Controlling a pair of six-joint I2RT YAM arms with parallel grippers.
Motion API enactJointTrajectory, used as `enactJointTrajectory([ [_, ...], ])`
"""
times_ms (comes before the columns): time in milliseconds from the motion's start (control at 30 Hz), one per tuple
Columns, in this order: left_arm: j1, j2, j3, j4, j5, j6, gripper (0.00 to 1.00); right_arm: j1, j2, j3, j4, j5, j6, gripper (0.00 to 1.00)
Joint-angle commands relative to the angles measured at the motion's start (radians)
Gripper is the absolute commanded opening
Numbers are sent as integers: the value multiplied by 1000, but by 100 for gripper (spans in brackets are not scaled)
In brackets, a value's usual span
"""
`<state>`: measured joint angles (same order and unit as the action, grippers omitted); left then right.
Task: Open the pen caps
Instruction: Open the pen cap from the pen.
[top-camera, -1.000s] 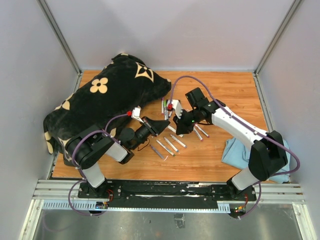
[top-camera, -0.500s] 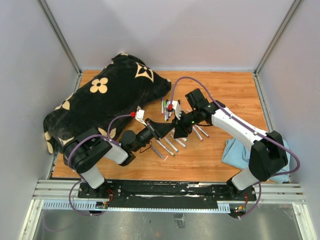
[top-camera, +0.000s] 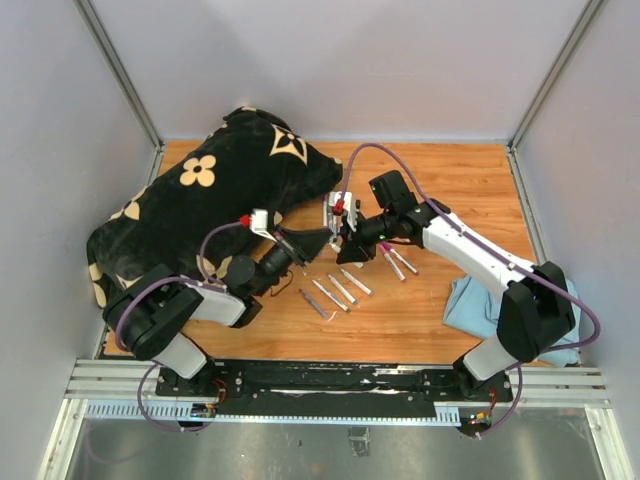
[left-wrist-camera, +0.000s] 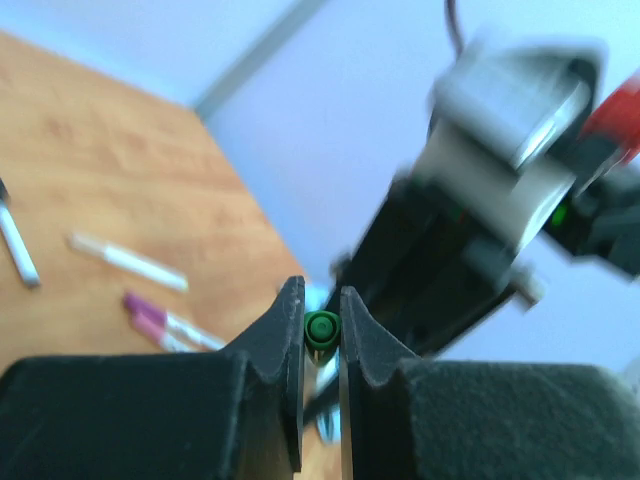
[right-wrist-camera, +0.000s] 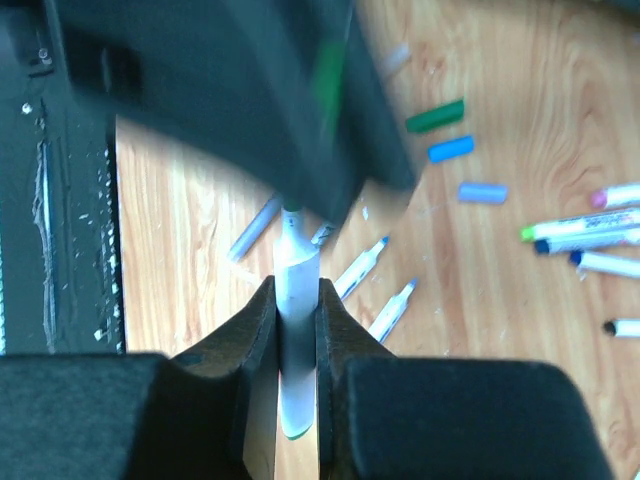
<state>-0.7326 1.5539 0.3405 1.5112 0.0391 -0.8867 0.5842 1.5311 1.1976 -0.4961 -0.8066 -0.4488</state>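
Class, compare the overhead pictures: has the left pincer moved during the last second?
Yes. The left pincer has shifted left and slightly back, closer to the black cushion.

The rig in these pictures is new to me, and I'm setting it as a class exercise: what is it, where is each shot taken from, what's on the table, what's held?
Two robot arms are bolted to a wooden table. The wide picture comes from a fixed camera above and behind them; the two close-ups come from a camera on each wrist. The left gripper pinches a pen's green cap; the right gripper clamps its white barrel, seemingly to pull them apart. On the table lie more pens, loose caps, a black cushion and a blue cloth.
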Motion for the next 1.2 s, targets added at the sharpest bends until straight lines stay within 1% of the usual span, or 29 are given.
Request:
enactJointTrajectory([
  [0, 138, -127, 66, 124, -205, 33, 0, 13, 29, -14, -164, -24, -35, 1],
  [100, 156, -202, 100, 10, -220, 75, 0, 13, 32, -11, -168, -10, -39, 1],
  [267, 170, -311, 76, -77, -222, 114, 0, 12, 23, -16, -158, 45, -39, 1],
  [333, 170, -353, 57, -127, -199, 126, 0, 12, 40, -19, -142, 127, -19, 1],
  [400, 170, -395, 46, -236, -161, 130, 0, 5, 73, -14, -128, 238, 8, 1],
  [533, 170, -469, 15, -421, -105, 124, 0, -9, 132, -4, -114, 359, 54, 2],
  [667, 170, -544, -54, -550, -111, 90, 0, -11, 173, 2, -92, 492, 95, 6],
  [733, 170, -584, -99, -583, -125, 64, 0, -12, 190, 2, -80, 534, 110, 8],
  [800, 170, -623, -139, -608, -138, 42, 0, -14, 205, 2, -67, 556, 127, 14],
  [867, 170, -650, -166, -637, -144, 26, 0, -14, 225, 3, -59, 562, 138, 17],
  [1000, 170, -672, -193, -666, -135, -3, 0, -15, 269, 11, -58, 553, 156, 18],
  [1167, 170, -645, -204, -666, -100, -41, 0, -19, 297, 17, -59, 547, 173, 19],
])
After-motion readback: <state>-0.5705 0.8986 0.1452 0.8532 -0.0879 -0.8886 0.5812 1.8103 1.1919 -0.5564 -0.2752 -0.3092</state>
